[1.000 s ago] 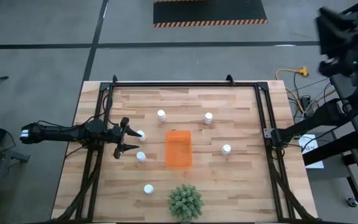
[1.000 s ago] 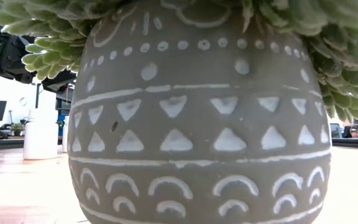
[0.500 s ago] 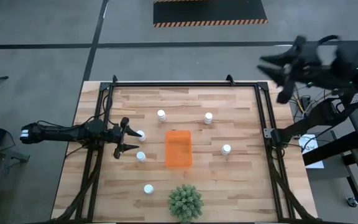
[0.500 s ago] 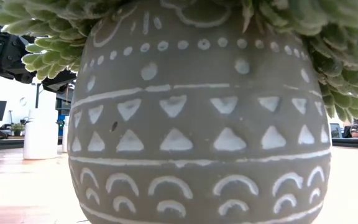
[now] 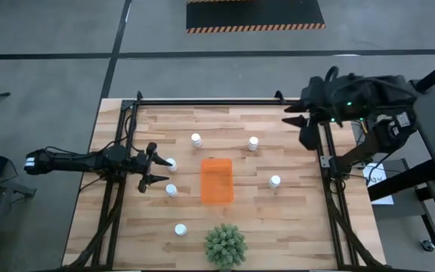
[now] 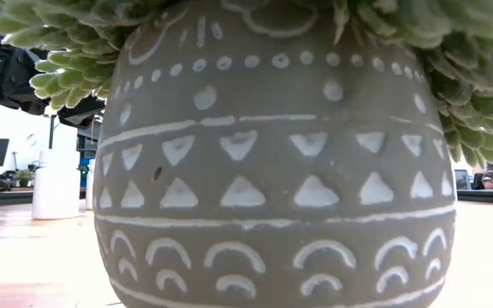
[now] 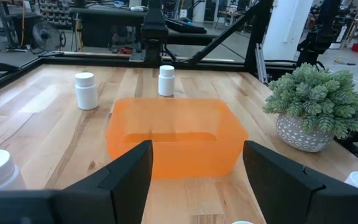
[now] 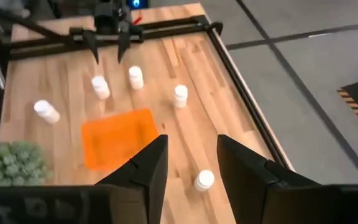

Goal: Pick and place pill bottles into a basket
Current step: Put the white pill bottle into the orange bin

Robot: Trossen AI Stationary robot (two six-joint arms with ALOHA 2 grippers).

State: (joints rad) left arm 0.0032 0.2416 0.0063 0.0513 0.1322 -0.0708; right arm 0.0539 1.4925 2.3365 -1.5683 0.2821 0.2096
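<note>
Several white pill bottles stand upright on the wooden table: two on the far side (image 5: 195, 139) (image 5: 254, 143), one toward the right (image 5: 276, 181), and others on the left (image 5: 171, 190) (image 5: 180, 229). The orange basket (image 5: 217, 180) sits on its base at the table's middle. My left gripper (image 5: 151, 168) rests low at the left edge, open and level, just short of one bottle (image 5: 171, 163). My right gripper (image 5: 299, 127) hangs high over the far right corner and slants down, its fingers (image 8: 148, 168) a little apart with nothing between them.
A green spiky plant (image 5: 225, 245) in a grey patterned pot (image 6: 272, 171) stands at the near edge and fills the low view. A black metal frame (image 5: 225, 100) runs around the table. A white bottle stands between the basket and the right rail.
My right arm has swung in from beyond the table's far right corner, toward the left and down. Its gripper has tipped over and now slants down at the table. The left arm, the bottles and the basket have kept still.
</note>
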